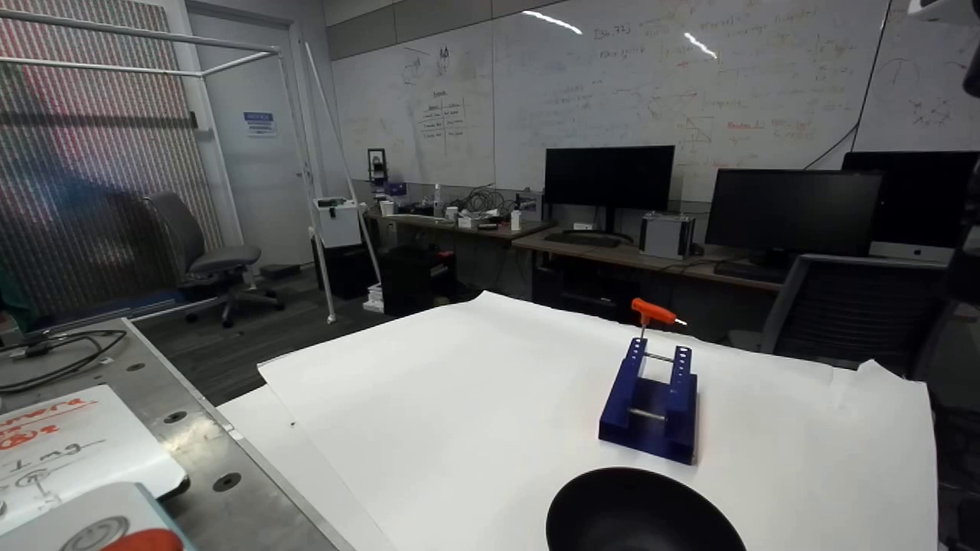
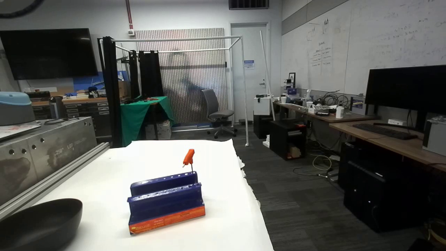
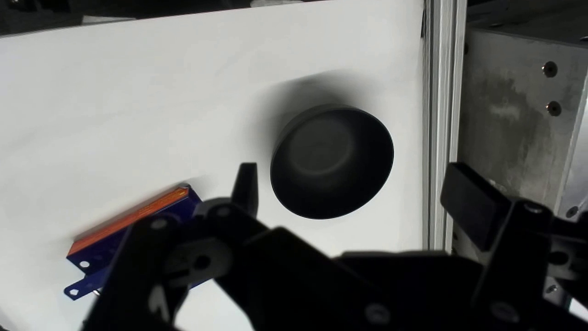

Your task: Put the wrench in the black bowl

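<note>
The fingers [image 3: 247, 188] of my gripper [image 3: 354, 184] stand wide apart in the wrist view, and through the gap I see the black bowl [image 3: 330, 161], open side up on the white sheet [image 3: 138, 115]. Near the bowl sits the dark blue rack [image 1: 657, 398]. In both exterior views I find the wrench [image 1: 653, 311] at one end of that rack, orange handle up, its thin shaft running down into the top. Along one edge of the sheet runs a metal rail [image 3: 444, 115].
</note>
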